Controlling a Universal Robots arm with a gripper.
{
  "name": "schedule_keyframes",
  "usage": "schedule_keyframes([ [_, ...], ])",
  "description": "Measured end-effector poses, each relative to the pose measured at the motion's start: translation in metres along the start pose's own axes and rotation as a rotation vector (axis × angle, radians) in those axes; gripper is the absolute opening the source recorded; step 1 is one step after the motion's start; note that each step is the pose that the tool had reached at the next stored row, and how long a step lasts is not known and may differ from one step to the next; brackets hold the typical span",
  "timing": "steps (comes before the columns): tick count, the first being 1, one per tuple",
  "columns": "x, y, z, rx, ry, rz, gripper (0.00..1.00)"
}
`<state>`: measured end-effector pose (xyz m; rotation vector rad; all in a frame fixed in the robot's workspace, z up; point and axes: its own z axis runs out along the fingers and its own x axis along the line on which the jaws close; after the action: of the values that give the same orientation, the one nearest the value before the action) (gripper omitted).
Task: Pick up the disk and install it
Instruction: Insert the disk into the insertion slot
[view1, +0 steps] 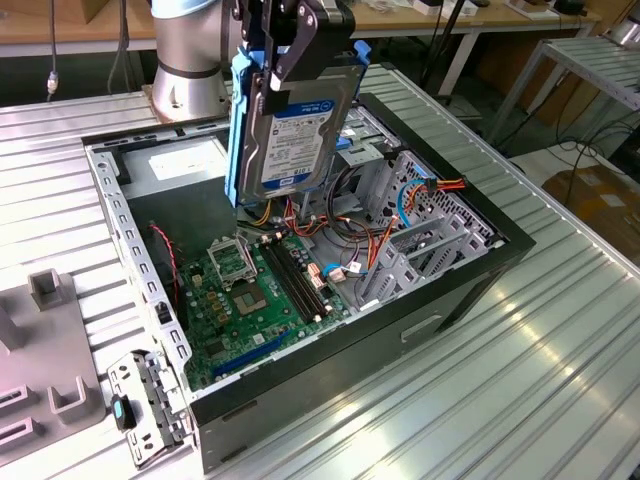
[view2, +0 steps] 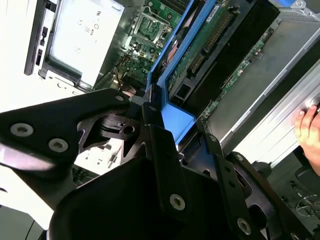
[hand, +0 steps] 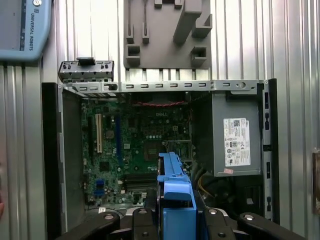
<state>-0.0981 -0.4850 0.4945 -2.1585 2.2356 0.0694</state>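
Worktop: ribbed silver aluminium worktop (view1: 530, 380), carrying everything, well below the hand.
Case: open black desktop computer case (view1: 300, 405), lying on its side with the interior facing up, directly under the hand.
Fixture: flat grey moulded plastic fixture plate (view1: 50, 345), on the worktop outside the case, well apart from the hand.
Power supply: grey metal power-supply box with a white sticker (hand: 235, 140), inside the case, below the hand and just to one side of it.
Motherboard: green circuit board with an empty processor socket (view1: 250, 295), on the case floor, straight beneath the hanging load.
Drive bay: grey sheet-metal bay with orange and blue cables (view1: 405, 200), below the hand and off toward the exterior view's right. Judged the likely seat. No drive seen in it.
Disk: flat silver-metal hard drive with a white-and-blue label and blue plastic carrier frame (view1: 300, 135), held in the air above the open case and touching nothing else that I can see. Green underside board is visible in the second wrist view (view2: 210, 35).
Disk axis: long axis close to vertical, slightly tilted. The upper short end is in the hand, and the lower end points down into the case.
Hand: black two-finger hand (view1: 285, 70), clenched on the upper end of the disk's blue frame, fingers either side of it.
Key relation: the disk hangs straight down from the hand, and the bay sits lower and sideways from it.
Bracket: small grey metal bracket with a blue latch (view1: 145, 405), on the worktop beside the case corner, far from the hand.
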Motion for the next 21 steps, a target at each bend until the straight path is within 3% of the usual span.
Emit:
schedule_keyframes([
  [1,0.0016,-0.0048,0.0003,0.0,0.0001,0.0,0.37],
  [10,0.0032,-0.0048,0.0003,0.0,0.0,0.0,0.37],
  [21,0.0122,-0.0069,-0.0001,0.0001,0.0009,0.0,0.37],
])
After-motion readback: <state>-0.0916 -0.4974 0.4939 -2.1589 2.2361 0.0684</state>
